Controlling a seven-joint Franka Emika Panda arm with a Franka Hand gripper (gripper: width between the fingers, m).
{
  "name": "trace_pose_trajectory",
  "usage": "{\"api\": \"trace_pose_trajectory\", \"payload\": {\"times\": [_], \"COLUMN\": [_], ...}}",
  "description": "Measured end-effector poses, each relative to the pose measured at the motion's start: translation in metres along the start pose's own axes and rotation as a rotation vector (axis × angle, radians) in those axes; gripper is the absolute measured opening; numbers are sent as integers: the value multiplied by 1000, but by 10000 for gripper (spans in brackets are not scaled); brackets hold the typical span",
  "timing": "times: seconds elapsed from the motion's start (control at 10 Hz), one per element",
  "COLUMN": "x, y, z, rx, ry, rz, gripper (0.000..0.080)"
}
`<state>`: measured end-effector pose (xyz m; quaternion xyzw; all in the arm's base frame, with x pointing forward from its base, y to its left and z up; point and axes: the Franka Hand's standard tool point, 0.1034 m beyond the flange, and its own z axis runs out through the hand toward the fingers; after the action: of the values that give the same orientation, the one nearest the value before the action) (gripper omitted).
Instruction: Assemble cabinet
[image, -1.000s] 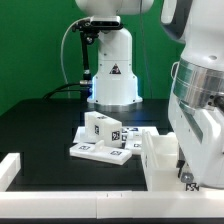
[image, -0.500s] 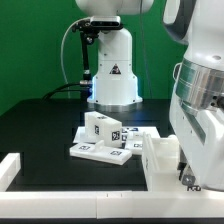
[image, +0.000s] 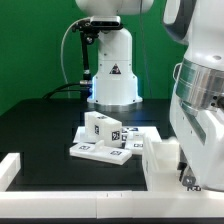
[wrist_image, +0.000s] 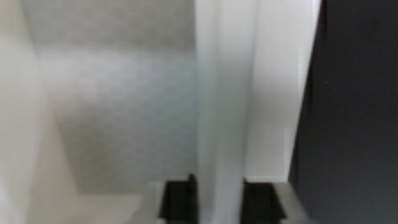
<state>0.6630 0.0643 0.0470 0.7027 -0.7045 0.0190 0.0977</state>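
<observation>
The cabinet's white box shell (image: 160, 158) stands at the exterior view's right, close against my arm (image: 200, 110). In the wrist view, my gripper (wrist_image: 222, 200) is shut on a thin upright white wall of that shell (wrist_image: 222, 90), with one dark finger (wrist_image: 178, 200) on each side of it. The arm's body partly hides the gripper in the exterior view. A small white tagged block (image: 103, 128) rests on flat white tagged panels (image: 98, 152) near the table's middle.
A low white L-shaped rail (image: 10, 170) runs along the front edge of the black table (image: 40, 125). The robot's white base (image: 113, 70) stands behind the parts, with a black cable to its left.
The shell at my arm has shifted slightly lower and toward the front in the exterior view. The block and panels have not moved.
</observation>
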Motion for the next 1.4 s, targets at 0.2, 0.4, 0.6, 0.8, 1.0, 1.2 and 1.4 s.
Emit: {"api": "trace_pose_trajectory", "payload": {"times": [0.2,0.4,0.6,0.8,1.0,1.2,1.4], "x": [0,4,12,16,14,10,4], "y": [0,-1,23,34,33,39,67], "z": [-1,-24,-36,-39,-38,-39,-45], "rx": [2,50,57,23,23,34,20], "ry": [-1,-37,-67,-104,-104,-99,-120], "rz": [-1,-18,-42,-24,-29,-80,-90], "gripper": [407,608,779,795,798,797,797]}}
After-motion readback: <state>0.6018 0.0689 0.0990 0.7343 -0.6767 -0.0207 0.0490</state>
